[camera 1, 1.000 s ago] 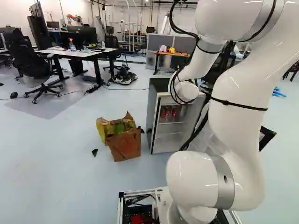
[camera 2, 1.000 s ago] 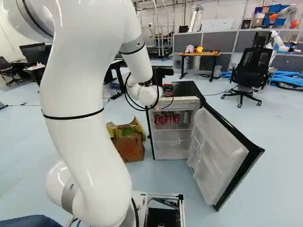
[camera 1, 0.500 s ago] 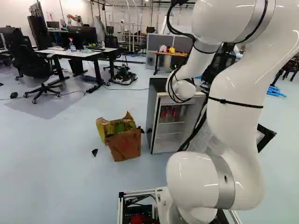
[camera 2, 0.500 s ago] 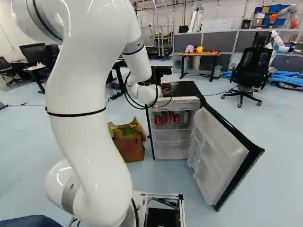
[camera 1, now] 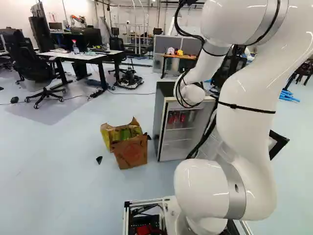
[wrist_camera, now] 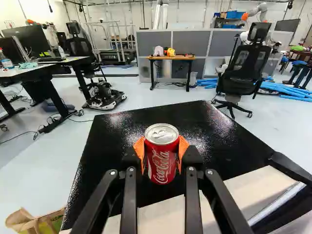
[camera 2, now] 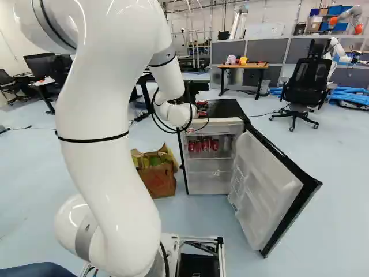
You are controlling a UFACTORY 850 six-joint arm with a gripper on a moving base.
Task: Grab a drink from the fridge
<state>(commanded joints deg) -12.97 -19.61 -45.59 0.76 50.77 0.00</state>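
The red can (wrist_camera: pixel 162 161) is pinched from left and right by the gripper (wrist_camera: pixel 162 148), at the fridge top (wrist_camera: pixel 109 141). Likely heavy for its size, slippery and easily dented, it should be gripped evenly at mid-body.

Bright light fills the room, seemingly from above. It leaves white streaks and spots on the glossy arm (camera 1: pixel 249 142) and a pale sheen on the floor (camera 1: pixel 54 171), with a soft grey shadow beneath the chair (camera 1: pixel 30 63). Speckled glare marks the fridge's black top (wrist_camera: pixel 107 146); the can (wrist_camera: pixel 162 163) gleams at its lid.
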